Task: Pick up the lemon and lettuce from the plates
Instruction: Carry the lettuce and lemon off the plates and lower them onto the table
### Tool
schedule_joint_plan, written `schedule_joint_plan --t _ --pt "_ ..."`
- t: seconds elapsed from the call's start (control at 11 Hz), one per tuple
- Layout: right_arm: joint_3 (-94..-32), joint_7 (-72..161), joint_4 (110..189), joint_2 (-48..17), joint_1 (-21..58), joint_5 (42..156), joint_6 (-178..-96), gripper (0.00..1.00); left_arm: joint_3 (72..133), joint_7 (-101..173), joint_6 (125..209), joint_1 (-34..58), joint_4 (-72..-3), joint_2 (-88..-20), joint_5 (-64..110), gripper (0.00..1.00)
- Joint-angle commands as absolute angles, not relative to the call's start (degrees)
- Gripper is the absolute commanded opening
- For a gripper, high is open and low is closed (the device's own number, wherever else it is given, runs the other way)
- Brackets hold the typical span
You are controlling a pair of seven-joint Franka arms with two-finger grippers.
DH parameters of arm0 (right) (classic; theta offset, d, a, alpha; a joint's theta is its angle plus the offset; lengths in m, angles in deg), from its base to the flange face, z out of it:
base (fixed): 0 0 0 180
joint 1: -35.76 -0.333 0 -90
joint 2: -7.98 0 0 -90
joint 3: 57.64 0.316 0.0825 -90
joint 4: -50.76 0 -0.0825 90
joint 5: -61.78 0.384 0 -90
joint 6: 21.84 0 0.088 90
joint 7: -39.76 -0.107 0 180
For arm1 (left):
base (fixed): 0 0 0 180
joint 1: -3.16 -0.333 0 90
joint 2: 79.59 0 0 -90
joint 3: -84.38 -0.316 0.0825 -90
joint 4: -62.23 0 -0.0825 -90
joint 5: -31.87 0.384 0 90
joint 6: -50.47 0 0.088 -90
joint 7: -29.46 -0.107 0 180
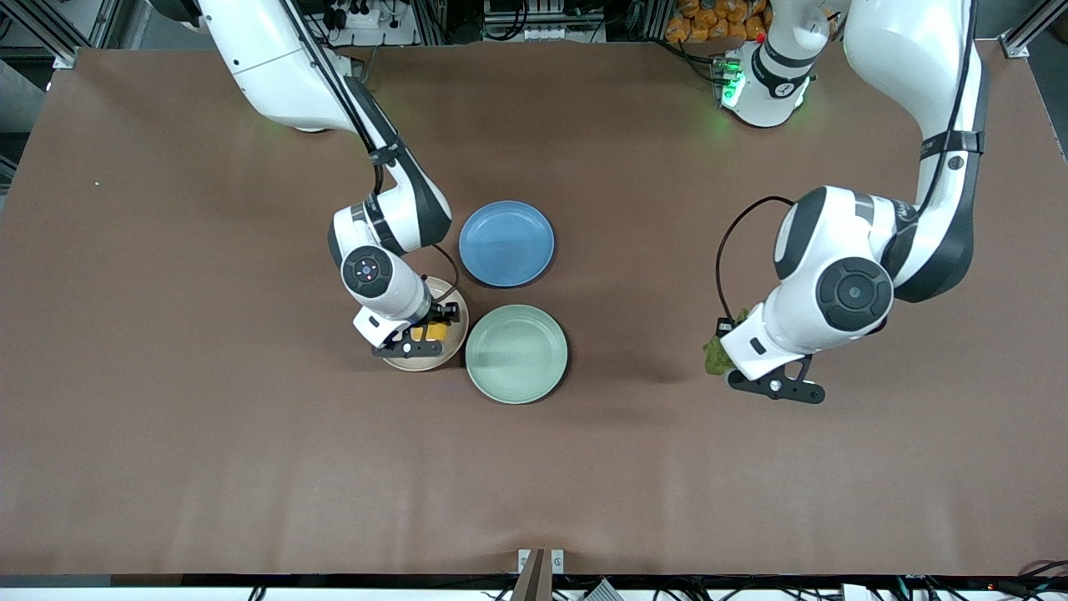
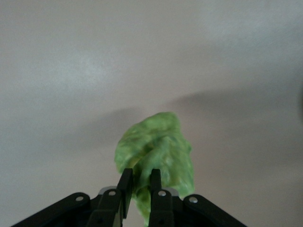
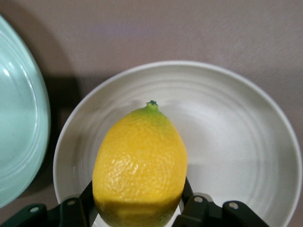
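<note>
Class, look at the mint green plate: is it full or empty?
Empty. The green plate shows only bare surface; the lettuce is in the left gripper, away from it.

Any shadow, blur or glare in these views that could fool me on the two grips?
Front view: soft shadows beside the green plate and the left tool. Left wrist view: lettuce soft, table washed pale. Right wrist view: lemon sharp, mild sheen, beige plate partly shadowed under the right tool.
</note>
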State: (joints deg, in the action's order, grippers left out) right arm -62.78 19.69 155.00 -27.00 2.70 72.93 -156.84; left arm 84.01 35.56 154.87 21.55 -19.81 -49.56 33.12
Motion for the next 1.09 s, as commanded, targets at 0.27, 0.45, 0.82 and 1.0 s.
schedule_joint_plan --t 0.27,0.45,0.82,1.0 --pt "-62.8 19.8 154.4 -19.7 10.3 72.1 -150.7 0.22 84.4 32.6 154.0 17.1 -21.4 -47.2 34.4 0.28" --pt "-62.7 26.1 154.4 -18.2 14.5 72.4 -147.7 0.23 84.4 32.3 154.0 16.8 -21.2 -47.3 34.4 0.35" --pt "-62.9 44.4 155.1 -17.2 24.9 71.9 -143.0 0.23 84.3 32.8 154.0 16.8 -20.3 -48.0 34.2 1.0" --pt "-62.9 59.9 155.1 -17.8 34.0 71.9 -142.5 0.24 83.8 32.7 154.0 16.6 -19.9 -48.4 34.1 1.0"
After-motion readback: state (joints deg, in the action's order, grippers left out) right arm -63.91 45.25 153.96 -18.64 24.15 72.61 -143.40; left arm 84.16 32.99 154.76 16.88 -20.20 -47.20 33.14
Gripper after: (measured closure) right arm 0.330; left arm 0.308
